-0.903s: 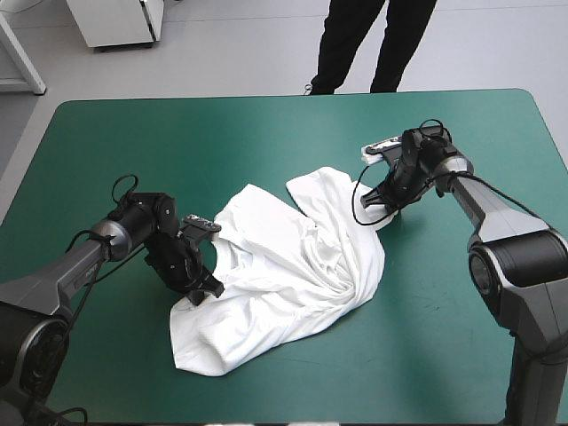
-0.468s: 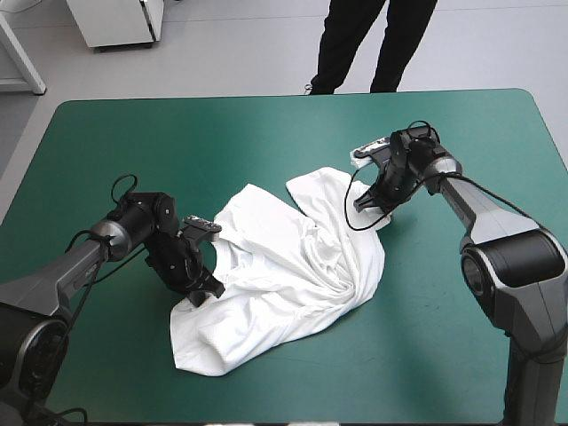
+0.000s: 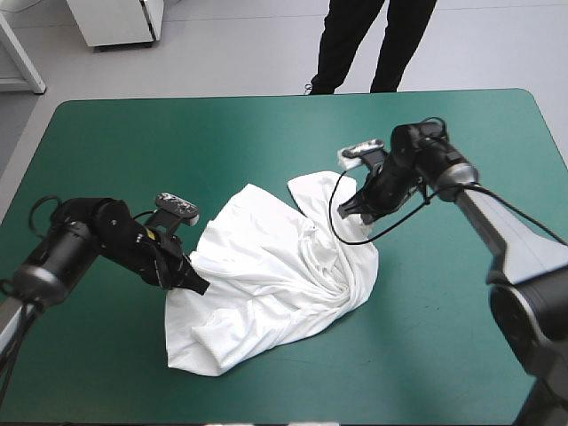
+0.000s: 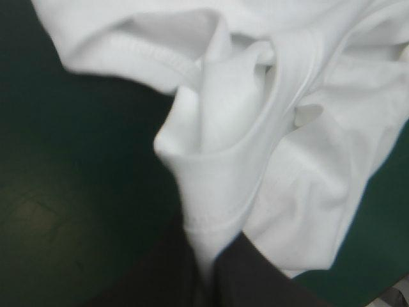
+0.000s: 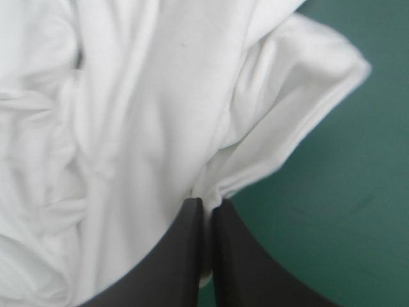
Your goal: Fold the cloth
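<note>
The white T-shirt (image 3: pixel 280 271) lies crumpled in a heap at the middle of the teal-green table. My left gripper (image 3: pixel 193 286) is at the heap's left edge, shut on the T-shirt; the left wrist view shows a hemmed fold of the T-shirt (image 4: pixel 217 185) pinched where my left gripper (image 4: pixel 206 275) closes. My right gripper (image 3: pixel 348 209) is at the heap's far right edge, shut on the T-shirt. In the right wrist view, the T-shirt (image 5: pixel 128 128) spreads ahead of my right gripper (image 5: pixel 208 208), a folded edge caught between its fingers.
Bare teal-green cover (image 3: pixel 177 133) surrounds the heap on all sides, with wide room at the far side and at the near right (image 3: pixel 435 355).
My left gripper has lifted the cloth's left edge. My right gripper has shifted left and up, lifting the far right edge with it.
</note>
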{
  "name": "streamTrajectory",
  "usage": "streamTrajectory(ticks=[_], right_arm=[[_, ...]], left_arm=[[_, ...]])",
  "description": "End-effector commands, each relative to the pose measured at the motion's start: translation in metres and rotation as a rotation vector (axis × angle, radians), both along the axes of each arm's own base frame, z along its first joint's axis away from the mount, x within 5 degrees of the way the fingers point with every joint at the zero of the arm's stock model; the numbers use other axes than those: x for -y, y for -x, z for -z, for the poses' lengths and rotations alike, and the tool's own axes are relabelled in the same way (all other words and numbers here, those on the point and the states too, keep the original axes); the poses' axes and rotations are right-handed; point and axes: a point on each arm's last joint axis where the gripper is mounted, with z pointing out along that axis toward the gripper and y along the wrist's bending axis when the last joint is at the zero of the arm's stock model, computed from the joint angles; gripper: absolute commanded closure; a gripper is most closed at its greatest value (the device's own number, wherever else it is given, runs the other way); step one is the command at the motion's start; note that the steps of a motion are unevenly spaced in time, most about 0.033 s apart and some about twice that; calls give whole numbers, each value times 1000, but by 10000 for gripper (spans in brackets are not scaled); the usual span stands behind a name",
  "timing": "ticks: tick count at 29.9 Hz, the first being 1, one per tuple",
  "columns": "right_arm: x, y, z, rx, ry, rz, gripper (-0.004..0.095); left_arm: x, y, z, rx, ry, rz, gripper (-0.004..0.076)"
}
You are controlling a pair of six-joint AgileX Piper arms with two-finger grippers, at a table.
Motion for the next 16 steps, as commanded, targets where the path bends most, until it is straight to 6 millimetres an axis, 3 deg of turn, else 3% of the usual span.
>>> streamTrajectory(ticks=[1,5,9,12,16], right_arm=[[19,50,-99,259,-104,32,923],[46,115,-171,518,-162,74,923],[74,187,-222,754,-256,125,923],[93,241,-246,914,-312,139,923],[116,303,-263,1076,-403,175,923]], left_arm=[[-4,30,-56,186,123,-9,733],[-12,63,-119,425,207,0,733],[-23,101,-177,659,279,11,733],[-27,126,-212,784,353,34,733],[-33,158,-246,883,415,76,733]])
